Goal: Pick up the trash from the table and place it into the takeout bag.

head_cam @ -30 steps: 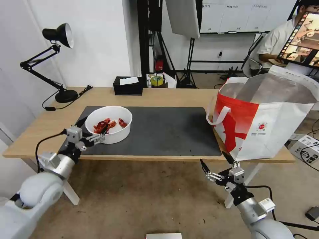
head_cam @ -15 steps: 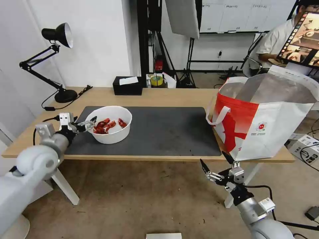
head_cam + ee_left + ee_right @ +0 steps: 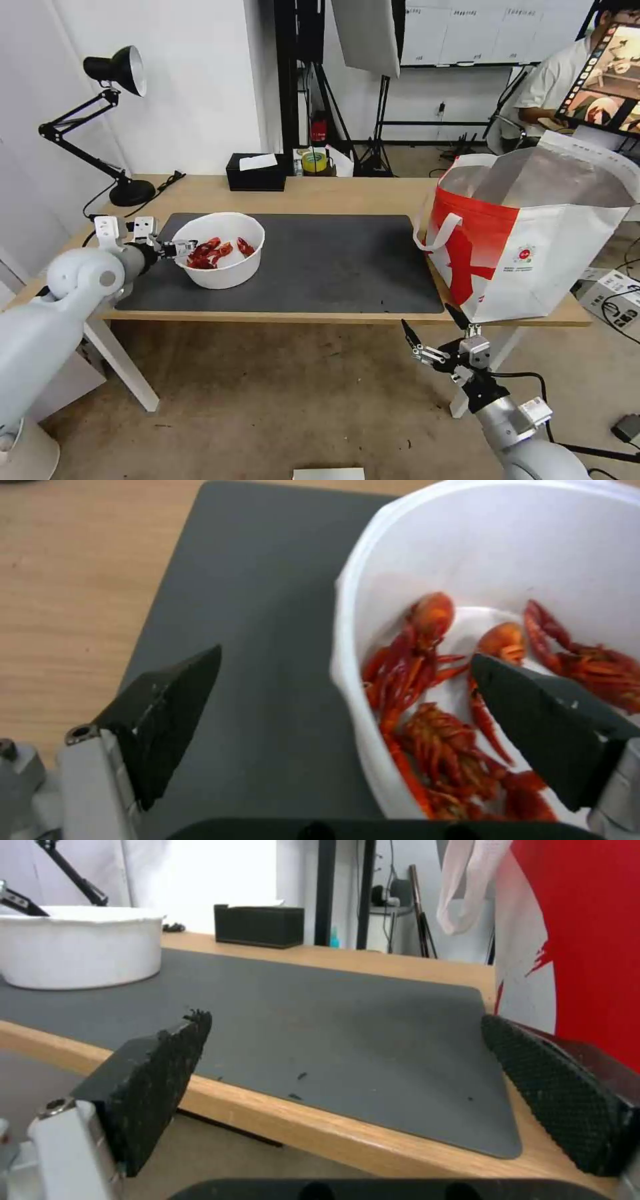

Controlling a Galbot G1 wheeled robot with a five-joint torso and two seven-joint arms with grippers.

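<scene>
The bowl (image 3: 219, 259) of red crayfish shells (image 3: 427, 700) sits at the left end of the dark mat (image 3: 333, 263), well apart from the takeout bag (image 3: 533, 233) at the mat's right end. The left gripper (image 3: 180, 249) straddles the bowl's left rim, jaws apart, one finger outside and one over the shells. Pinched by one thin edge, the bowl could tip on the lift and spill shells across the mat. Right of the mat and below the table's (image 3: 320, 193) front edge, the right gripper (image 3: 433, 337) hangs spread wide, empty.
</scene>
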